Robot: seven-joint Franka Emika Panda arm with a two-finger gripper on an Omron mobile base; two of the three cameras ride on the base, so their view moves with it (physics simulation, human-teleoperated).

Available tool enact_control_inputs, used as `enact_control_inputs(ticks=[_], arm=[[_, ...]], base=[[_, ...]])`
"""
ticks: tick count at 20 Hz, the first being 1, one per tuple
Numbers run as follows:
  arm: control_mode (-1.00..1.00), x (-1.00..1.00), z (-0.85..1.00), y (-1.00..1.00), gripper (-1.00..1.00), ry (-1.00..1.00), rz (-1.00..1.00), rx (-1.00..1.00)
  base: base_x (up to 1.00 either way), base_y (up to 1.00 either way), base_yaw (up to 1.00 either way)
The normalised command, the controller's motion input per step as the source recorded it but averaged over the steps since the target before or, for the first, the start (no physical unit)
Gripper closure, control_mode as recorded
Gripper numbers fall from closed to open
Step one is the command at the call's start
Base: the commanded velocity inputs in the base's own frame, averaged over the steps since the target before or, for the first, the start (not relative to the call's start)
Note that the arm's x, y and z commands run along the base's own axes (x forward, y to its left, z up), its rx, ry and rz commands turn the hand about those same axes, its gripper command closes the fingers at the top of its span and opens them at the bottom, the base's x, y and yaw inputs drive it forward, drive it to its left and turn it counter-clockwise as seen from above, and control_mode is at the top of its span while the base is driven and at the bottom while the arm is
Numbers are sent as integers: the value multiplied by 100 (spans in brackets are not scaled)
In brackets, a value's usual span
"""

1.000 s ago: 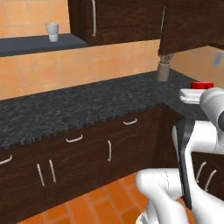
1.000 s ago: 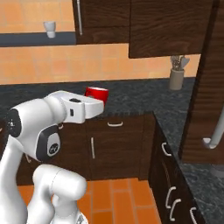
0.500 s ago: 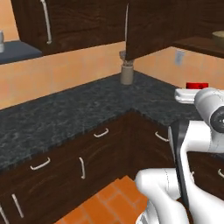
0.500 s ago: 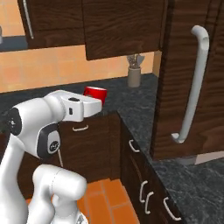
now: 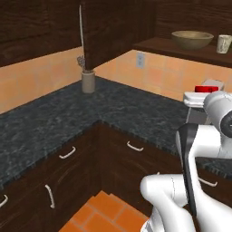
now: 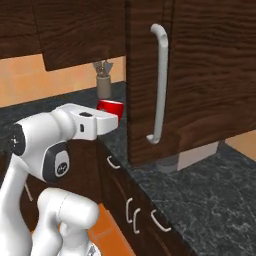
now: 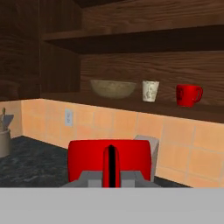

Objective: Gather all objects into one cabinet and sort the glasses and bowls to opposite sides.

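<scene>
The gripper (image 7: 111, 177) is closed on the small red cup (image 7: 109, 159) and holds it upright in front of the open cabinet (image 7: 131, 39). On the bottom shelf I see 3 things already in a row – the tan bowl (image 7: 113, 88) on the left, then the white patterned mug (image 7: 150, 91), then the red mug (image 7: 188, 95) on the right. All 3 stand apart from each other. From the right base view the cup (image 6: 110, 107) sits at the end of the arm, just beside the cabinet door (image 6: 200, 75) with its silver handle (image 6: 159, 85), so the door is very near to the arm.

I judge the step in hand is to carry this cup to the shelf. To do it well, the arm should keep the cup level and rise until the cup bottom is higher than the shelf edge, then go forward – not before. The glasses must go on the side opposite to the bowl, so a place on the right, beyond the red mug, seems best. The grip should open only when the cup rests on the plank
</scene>
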Motion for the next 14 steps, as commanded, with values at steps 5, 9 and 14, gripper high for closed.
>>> enact_control_inputs(ticks=[5,9,14], arm=[[100,0,0,0,100,0,0,0],[100,0,0,0,100,0,0,0],[100,0,0,0,100,0,0,0]], base=[[29,7,-7],[80,5,-12],[99,0,-25]])
